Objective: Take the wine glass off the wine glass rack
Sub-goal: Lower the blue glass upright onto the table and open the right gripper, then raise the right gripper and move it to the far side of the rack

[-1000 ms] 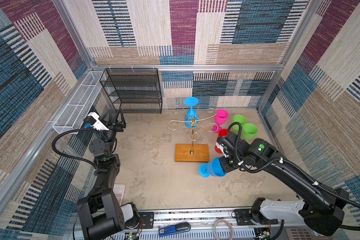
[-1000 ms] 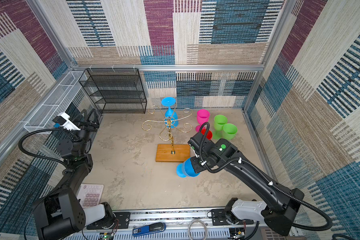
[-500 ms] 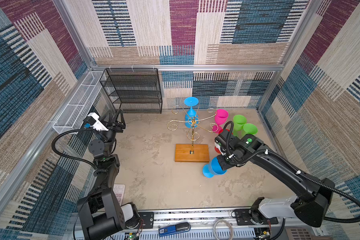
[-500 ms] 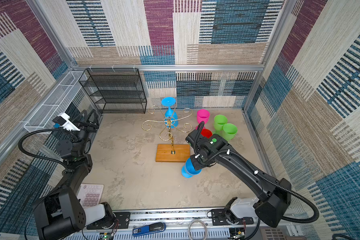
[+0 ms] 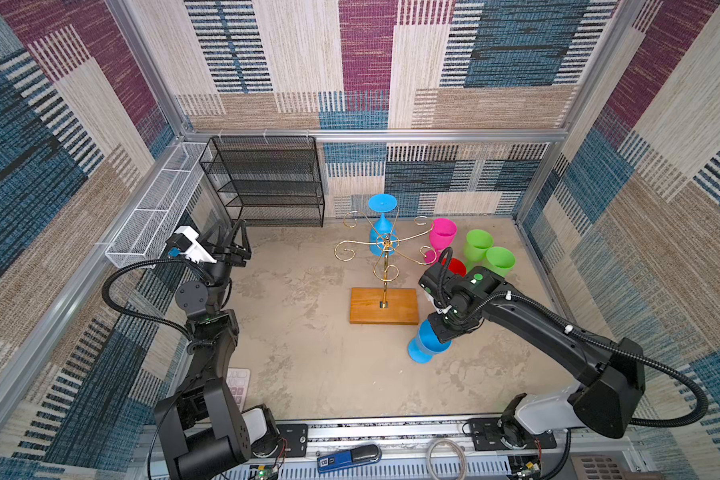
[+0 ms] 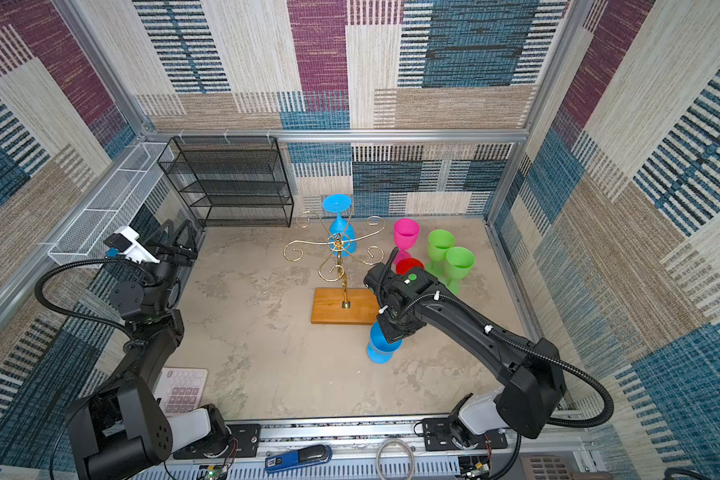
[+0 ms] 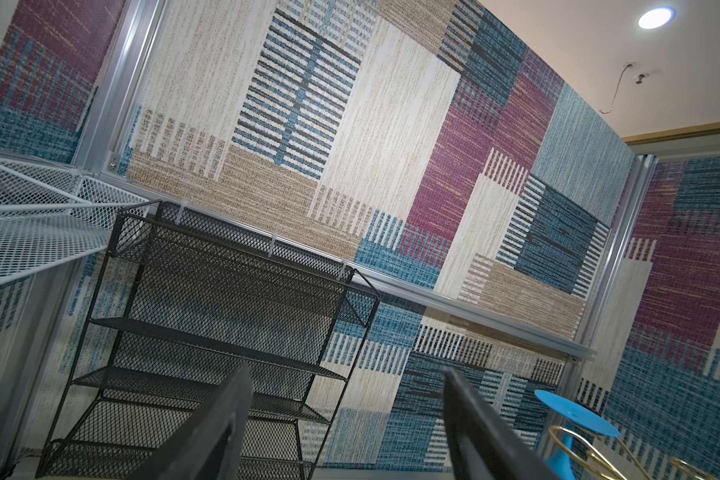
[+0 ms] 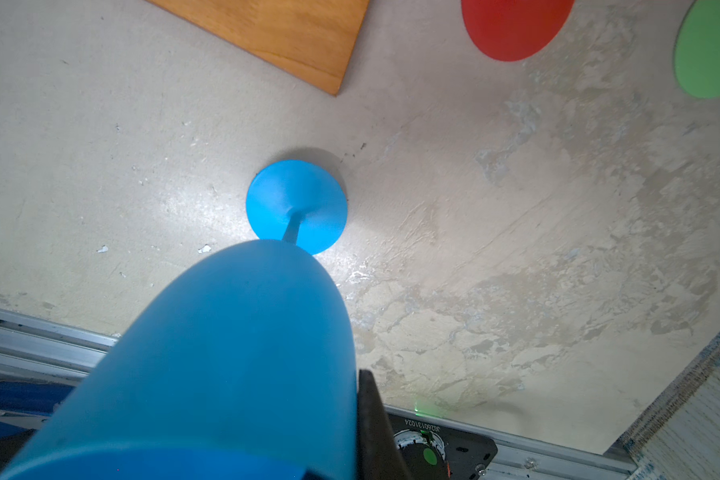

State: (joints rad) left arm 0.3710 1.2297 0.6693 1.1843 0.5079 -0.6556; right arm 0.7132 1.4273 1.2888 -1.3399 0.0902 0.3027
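**BLUE GLASS OFF RACK; SET-DOWN OUTSTANDING**

Finds one blue plastic wine glass clear of the gold wire wine glass rack, low over the mottled beige tabletop, just in front of a near corner of the rack's orange-brown wooden base. Notes a tilt: bowl up toward the arm, round foot down close to the surface. Cannot confirm contact between foot and tabletop from any view.

Records the right gripper clenched on the rim end of the bowl, carrying the glass. Records the left gripper well apart, near the long white mesh basket, fingers spread and grasping nothing, aimed toward the black mesh shelf unit.

Judges the lift-off itself complete for this glass. Judges the remainder as follows: setting the foot flat, letting go, backing the arm away.

Notes a second blue wine glass hanging foot-up on a rear scroll arm of the rack. Notes a pink plastic glass, a red plastic glass, a green plastic glass and its green twin upright on the tabletop beside the rack, close to the right arm.
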